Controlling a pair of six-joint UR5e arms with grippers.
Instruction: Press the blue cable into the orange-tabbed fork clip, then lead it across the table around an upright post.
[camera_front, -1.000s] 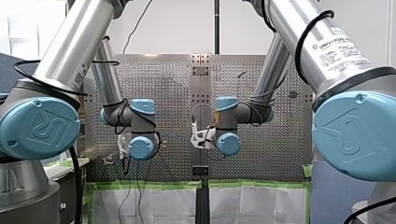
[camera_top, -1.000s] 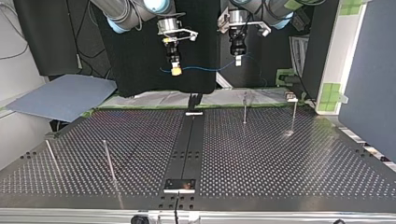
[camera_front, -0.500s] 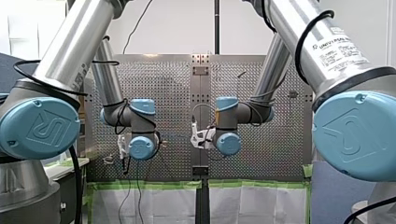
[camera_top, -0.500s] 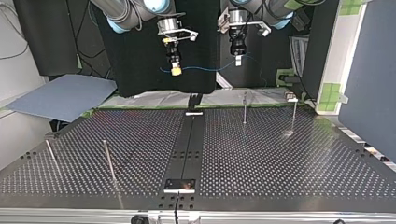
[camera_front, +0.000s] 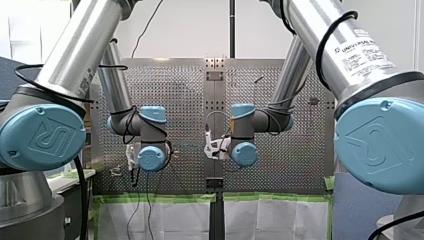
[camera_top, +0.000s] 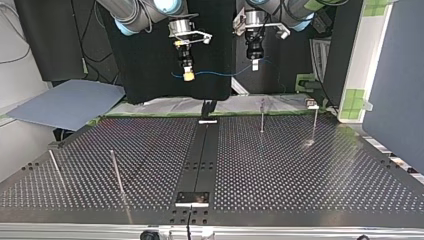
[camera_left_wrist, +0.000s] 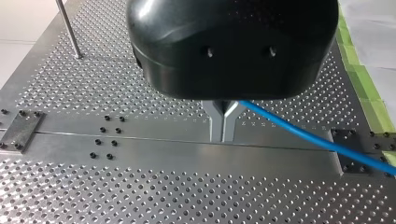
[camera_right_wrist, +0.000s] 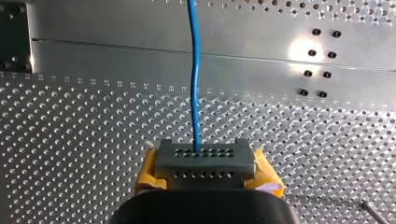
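Robotics lab cell. Perforated metal table (camera_top: 300, 165) studded with upright posts (camera_top: 262, 116); my left arm (camera_front: 75, 55) and my right arm (camera_front: 340, 50), industrial, silver with blue joints; green tape (camera_front: 160, 198) along table edge; black drape (camera_top: 150, 75) behind.

"Where does the thin blue cable (camera_top: 220, 74) sit?"

"Up in the air, above the far edge of the perforated metal worktop (camera_top: 300, 170) in the top view, strung between the right arm's yellow-padded gripper (camera_top: 188, 76) at left and the left arm's black gripper (camera_top: 255, 65) at right."

"And the slim upright steel posts (camera_top: 262, 116)?"

"Two far right, two near left, on the worktop."
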